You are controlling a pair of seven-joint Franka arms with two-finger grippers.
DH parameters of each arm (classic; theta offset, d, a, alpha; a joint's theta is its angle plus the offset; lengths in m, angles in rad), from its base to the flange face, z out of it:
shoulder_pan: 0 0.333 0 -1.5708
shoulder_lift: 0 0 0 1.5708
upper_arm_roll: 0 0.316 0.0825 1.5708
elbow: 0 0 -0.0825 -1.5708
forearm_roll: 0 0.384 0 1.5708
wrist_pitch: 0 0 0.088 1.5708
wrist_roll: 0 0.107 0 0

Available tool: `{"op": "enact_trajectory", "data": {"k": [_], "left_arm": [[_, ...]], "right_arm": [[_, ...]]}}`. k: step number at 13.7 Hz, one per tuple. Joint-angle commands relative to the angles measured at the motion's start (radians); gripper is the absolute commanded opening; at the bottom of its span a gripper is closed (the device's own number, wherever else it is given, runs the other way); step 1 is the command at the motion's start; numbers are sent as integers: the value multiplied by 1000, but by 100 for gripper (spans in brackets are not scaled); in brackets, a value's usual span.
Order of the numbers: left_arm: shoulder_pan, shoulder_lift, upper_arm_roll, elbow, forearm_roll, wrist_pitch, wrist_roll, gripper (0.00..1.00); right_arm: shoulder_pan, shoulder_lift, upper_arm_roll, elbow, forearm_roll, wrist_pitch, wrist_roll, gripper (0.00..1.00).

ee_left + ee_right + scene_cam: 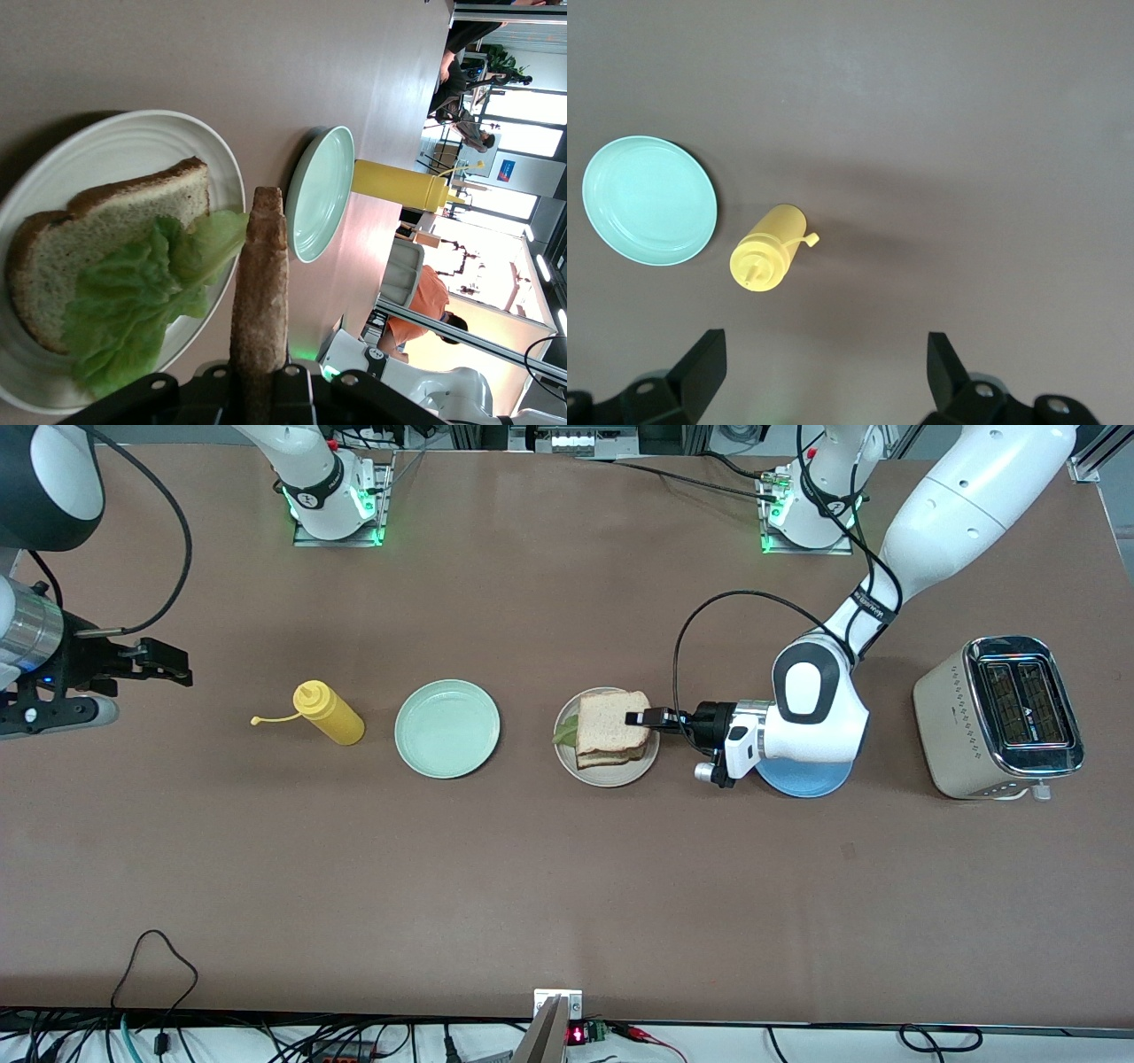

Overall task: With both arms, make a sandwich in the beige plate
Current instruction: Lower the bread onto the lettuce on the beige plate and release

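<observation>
Left gripper (pixel 640 718) is pinching the top toast slice (pixel 260 301) over the beige plate (pixel 606 777), hiding part of the lettuce (pixel 133 305). Right gripper (pixel 824 372), spread wide and holding nothing, is waiting above the mustard bottle (pixel 765 251).

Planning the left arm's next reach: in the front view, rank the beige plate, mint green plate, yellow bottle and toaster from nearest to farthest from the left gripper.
1. beige plate, directly under the left gripper, which grips the top toast slice.
2. mint green plate, toward the right arm's end.
3. toaster and yellow bottle, at opposite ends: too close to call.
</observation>
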Motion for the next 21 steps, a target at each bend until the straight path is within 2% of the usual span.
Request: {"op": "enact_trajectory", "data": {"k": [1, 5, 8, 12, 13, 14, 15, 16, 21], "left_arm": [[5, 50, 0, 26, -31, 4, 45, 0], [4, 93, 2, 53, -31, 5, 66, 0], [4, 129, 5, 56, -26, 5, 114, 1], [4, 170, 22, 72, -26, 5, 162, 12], [4, 176, 22, 73, -26, 5, 162, 18], [1, 185, 22, 82, -26, 5, 160, 34], [1, 205, 22, 107, -21, 4, 160, 61], [1, 211, 22, 112, -20, 4, 162, 100], [5, 186, 25, 118, -11, 4, 162, 100]], "right_arm": [[18, -10, -17, -11, -2, 2, -12, 100], [28, -10, -16, -16, 7, 16, -7, 100], [23, -8, -17, -20, 57, 33, 10, 100], [21, -9, -19, -19, 46, 23, 27, 100], [18, -8, -19, -19, 44, 25, 27, 100], [20, -8, -20, -19, 40, 22, 24, 100], [20, -8, -20, -17, 32, 22, 18, 100], [20, -8, -19, -19, 29, 20, 22, 100], [17, -8, -20, -19, 29, 16, 22, 100]]}}
